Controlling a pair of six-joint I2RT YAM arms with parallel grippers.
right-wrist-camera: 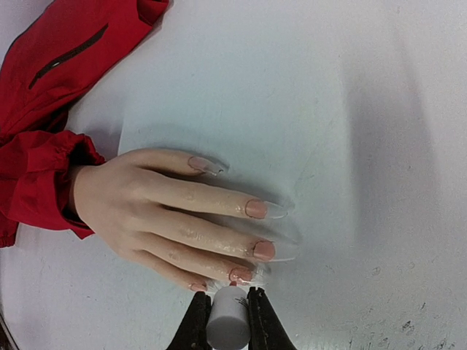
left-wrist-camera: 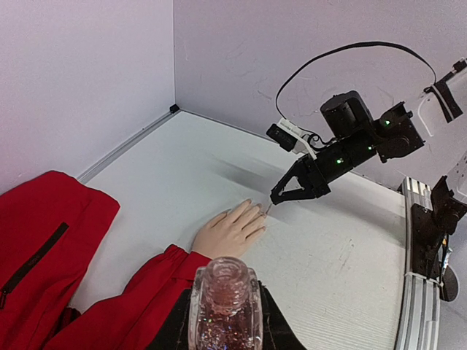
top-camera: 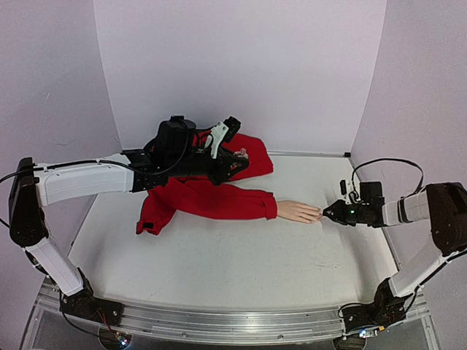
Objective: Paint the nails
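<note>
Closest to the right wrist lens is a white cap (right-wrist-camera: 228, 328), pinched between the two fingers of the right gripper (right-wrist-camera: 227, 295) – presumably the brush handle, held end-on so the tip points straight at the fingers. Just past it lies the hand (right-wrist-camera: 146, 211), palm down and flat on the tabletop (right-wrist-camera: 328, 109), fingers spread a little so each of the nails (right-wrist-camera: 256, 209) faces up and can be reached from the front. A dark red bit at the cap's far end meets the nail second from the near side; whether bristles are actually touching it I cannot tell. The nails look pinkish with long clear tips.

The sleeve (right-wrist-camera: 36, 182) trails off to the left, and its weight probably helps hold the hand in place. Back over the red cloth, the left gripper (left-wrist-camera: 225, 324) is clamped on an open glitter bottle (left-wrist-camera: 225, 306), kept upright – likely so nothing spills and the brush can return for a dip.
</note>
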